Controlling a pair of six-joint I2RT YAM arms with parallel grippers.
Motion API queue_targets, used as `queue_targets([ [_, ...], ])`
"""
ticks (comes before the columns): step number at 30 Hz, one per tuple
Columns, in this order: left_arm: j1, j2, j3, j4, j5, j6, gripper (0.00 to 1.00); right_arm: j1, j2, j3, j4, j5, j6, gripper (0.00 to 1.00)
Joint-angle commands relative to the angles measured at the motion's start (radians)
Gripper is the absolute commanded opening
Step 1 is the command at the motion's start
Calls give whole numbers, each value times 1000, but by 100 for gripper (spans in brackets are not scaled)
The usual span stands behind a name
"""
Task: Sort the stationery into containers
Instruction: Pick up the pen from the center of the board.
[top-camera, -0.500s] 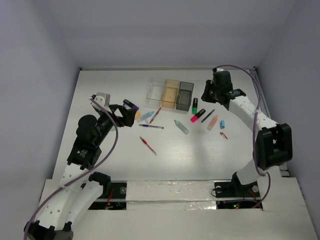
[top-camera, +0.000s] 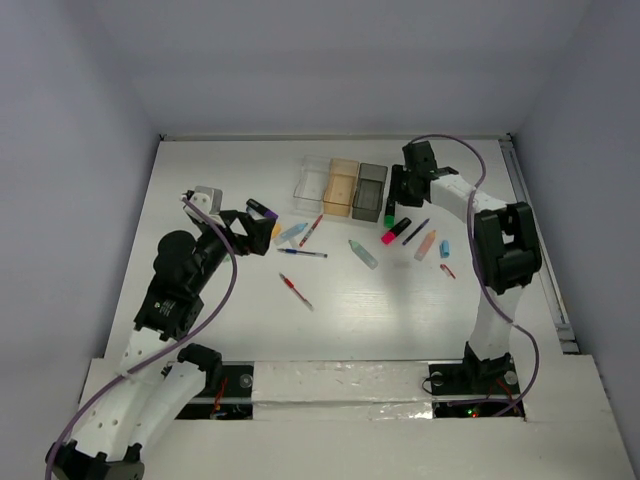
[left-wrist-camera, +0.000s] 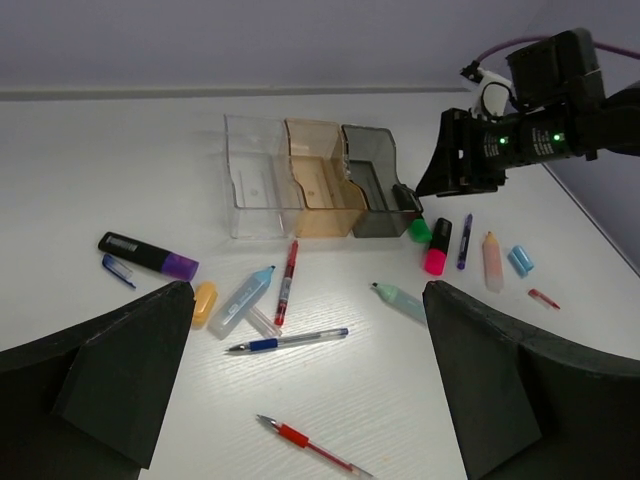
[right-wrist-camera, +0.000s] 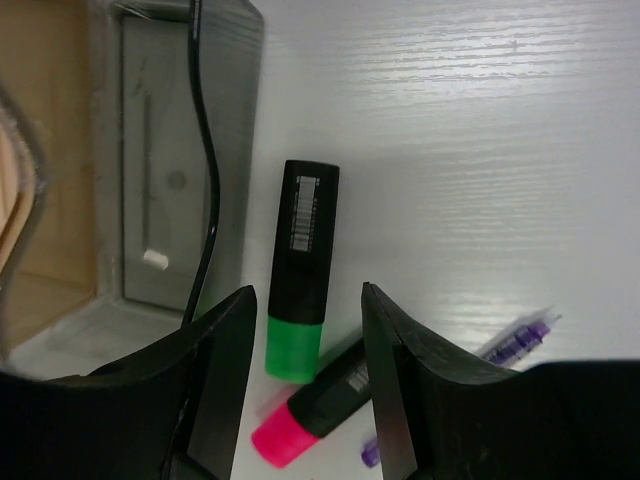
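place: lab test cell | cue: white table (top-camera: 215, 165), plain grey walls (top-camera: 80, 90)

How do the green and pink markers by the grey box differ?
The green marker has a green cap, the pink marker a pink one. The green marker lies parallel to the grey box's side wall; the pink marker lies slanted to it. Both are stubby, black-bodied and flat on the table.

Three containers (top-camera: 342, 187) stood in a row far back on the table (top-camera: 200, 300). One marker (right-wrist-camera: 303, 270) lay just right of the row; other stationery (top-camera: 301, 253) lay scattered in front.
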Motion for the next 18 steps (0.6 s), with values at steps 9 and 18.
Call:
queue_targets([
  [9,-9,-33,37,26,-12,14,99,17,104,82,1,-2,14,53],
  [18,-9,-43,34,24,-11,16,99,26,167,133,-25,61,15,45],
])
